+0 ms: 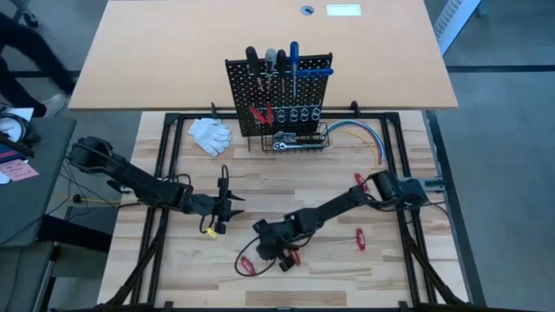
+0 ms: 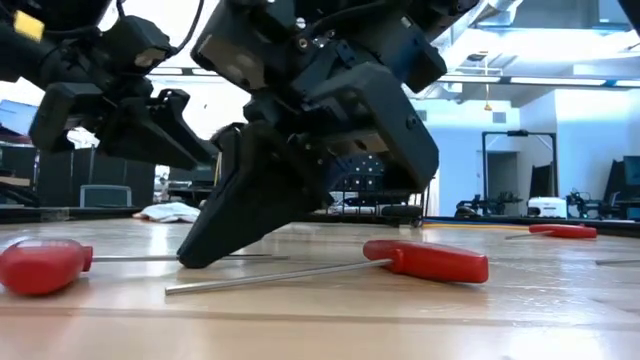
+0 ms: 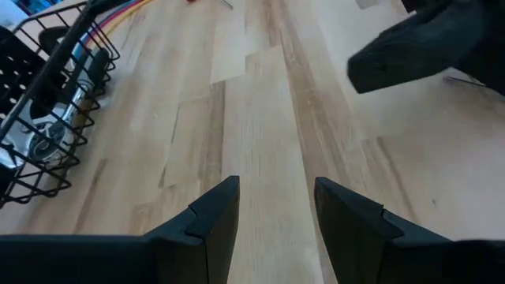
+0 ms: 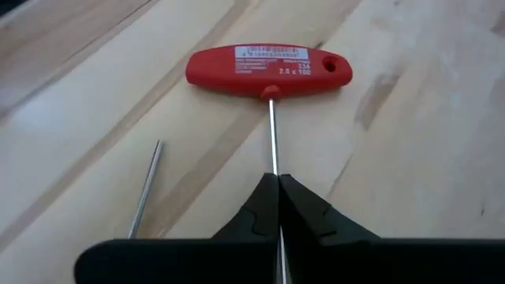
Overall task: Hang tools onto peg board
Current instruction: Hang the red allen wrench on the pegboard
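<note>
The right gripper (image 4: 278, 207) is lowered to the light wooden table (image 1: 347, 269) near its front edge, fingers pinched shut on the thin steel shaft of a red T-handled driver (image 4: 268, 66) (the handle lies flat on the table, just ahead of the fingertips). A second red T-handled driver (image 2: 40, 266) lies just beside it. The left gripper (image 3: 276, 207) hovers nearby over bare table, fingers apart and holding nothing. Farther back, a pair of white gloves (image 1: 211, 135) lies left of the upright black perforated peg board (image 1: 279, 95), which carries several long screwdrivers. The black wire basket (image 1: 295, 143) at its base holds a chrome ratchet wrench (image 1: 288, 146).
</note>
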Available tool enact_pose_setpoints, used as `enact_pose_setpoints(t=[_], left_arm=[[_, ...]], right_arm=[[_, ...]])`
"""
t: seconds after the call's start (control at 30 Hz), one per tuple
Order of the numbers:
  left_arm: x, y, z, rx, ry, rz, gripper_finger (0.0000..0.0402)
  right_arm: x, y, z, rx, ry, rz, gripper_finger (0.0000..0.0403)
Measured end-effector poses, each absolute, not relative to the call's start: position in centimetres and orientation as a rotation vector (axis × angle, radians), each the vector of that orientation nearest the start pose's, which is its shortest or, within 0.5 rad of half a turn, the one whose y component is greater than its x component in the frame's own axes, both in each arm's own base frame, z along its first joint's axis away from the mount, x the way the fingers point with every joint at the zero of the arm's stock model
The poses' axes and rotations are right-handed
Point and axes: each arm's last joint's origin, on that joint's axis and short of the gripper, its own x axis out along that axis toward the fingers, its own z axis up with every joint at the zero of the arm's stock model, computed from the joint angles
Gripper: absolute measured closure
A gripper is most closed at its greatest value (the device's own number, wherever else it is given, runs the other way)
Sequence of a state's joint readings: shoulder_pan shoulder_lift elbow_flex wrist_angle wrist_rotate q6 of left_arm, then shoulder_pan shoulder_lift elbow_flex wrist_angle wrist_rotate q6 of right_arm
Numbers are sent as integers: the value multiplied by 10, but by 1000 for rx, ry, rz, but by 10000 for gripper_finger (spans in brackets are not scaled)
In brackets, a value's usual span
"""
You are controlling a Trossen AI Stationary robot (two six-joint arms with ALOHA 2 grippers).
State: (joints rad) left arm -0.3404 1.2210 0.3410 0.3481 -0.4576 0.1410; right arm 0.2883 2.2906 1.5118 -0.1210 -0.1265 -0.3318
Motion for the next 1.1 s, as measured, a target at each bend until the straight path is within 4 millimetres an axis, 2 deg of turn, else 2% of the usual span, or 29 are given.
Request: enact_pose_setpoints(t=[0.1, 0.2, 0.4, 0.53, 0.63, 0.73, 0.93, 1.1], left_arm=[[203, -62, 154, 348, 495, 67, 243], [202, -66, 154, 359, 492, 43, 246], [199, -82, 158, 409, 436, -75, 268], [200, -92, 167, 433, 319, -211, 273], [202, -96, 169, 489, 250, -317, 263], [206, -99, 171, 581, 183, -339, 238], [228, -103, 173, 723, 127, -264, 186], [252, -110, 172, 741, 183, -112, 192]], right_arm=[[447, 128, 97, -320, 844, 493, 398], [436, 110, 96, -248, 824, 435, 400], [392, 71, 107, -152, 686, 293, 402], [371, 52, 121, -57, 521, 306, 402], [362, 49, 126, -2, 389, 388, 402], [362, 49, 132, 20, 310, 437, 403], [363, 49, 137, 17, 267, 450, 403], [363, 49, 140, 23, 240, 463, 403]])
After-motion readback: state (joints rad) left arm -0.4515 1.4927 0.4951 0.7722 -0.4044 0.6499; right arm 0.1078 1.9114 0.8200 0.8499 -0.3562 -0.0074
